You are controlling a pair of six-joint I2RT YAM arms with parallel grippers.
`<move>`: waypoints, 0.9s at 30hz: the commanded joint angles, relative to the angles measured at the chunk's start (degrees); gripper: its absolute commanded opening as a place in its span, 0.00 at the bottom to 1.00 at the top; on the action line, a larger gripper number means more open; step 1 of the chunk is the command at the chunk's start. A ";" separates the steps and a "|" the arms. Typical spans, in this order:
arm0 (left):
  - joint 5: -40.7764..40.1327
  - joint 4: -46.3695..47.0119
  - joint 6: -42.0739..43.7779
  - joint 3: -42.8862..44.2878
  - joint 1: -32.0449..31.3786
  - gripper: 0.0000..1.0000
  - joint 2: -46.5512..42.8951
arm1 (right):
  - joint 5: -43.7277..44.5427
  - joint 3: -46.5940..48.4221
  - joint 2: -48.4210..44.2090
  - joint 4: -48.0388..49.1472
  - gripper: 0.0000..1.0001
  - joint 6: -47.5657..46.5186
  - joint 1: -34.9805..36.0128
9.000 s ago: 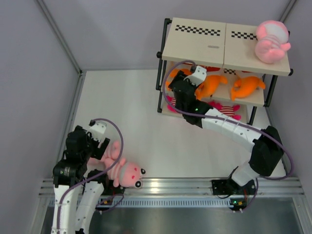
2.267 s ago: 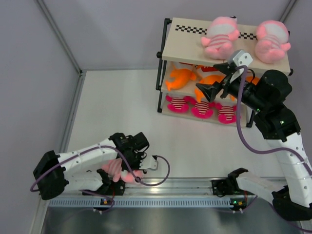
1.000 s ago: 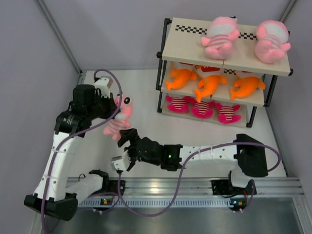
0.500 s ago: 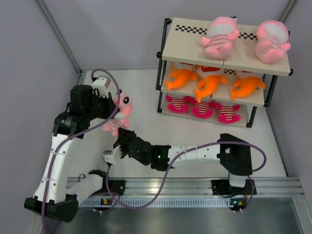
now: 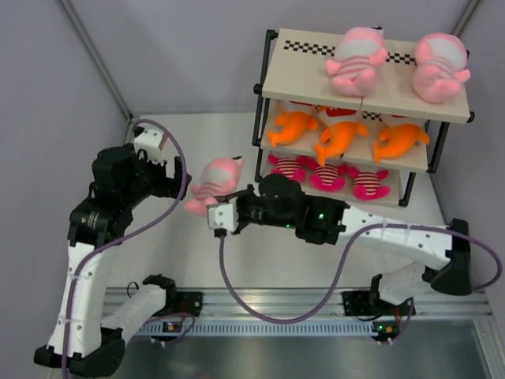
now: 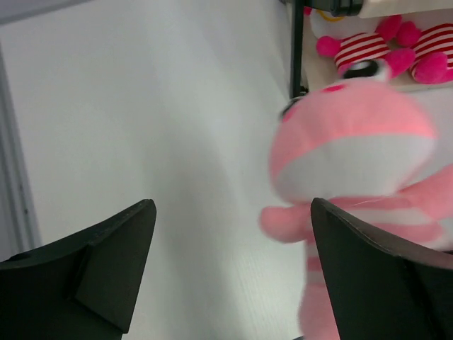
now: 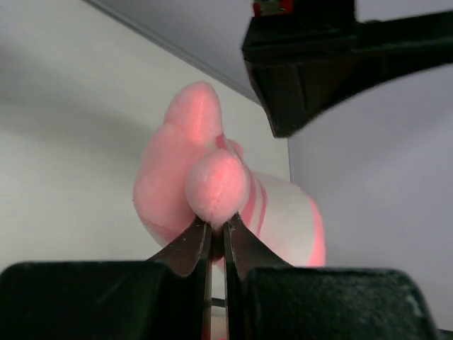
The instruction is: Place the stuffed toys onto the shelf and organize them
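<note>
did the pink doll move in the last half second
Yes, the doll moved right, nearer the shelf, now pinched by the right tool.

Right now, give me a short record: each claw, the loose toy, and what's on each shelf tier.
left claw: open, gripping nothing
right claw: shut on a limb of the loose doll
loose doll position: off the shelf, to its left
top tier: two pink dolls
middle tier: three sharks
bottom tier: three magenta toys
</note>
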 commanded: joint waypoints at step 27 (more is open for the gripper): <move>-20.80 -0.97 15.46 4.68 0.12 0.99 -6.46 | -44.53 55.01 14.14 -21.98 0.00 13.82 -49.20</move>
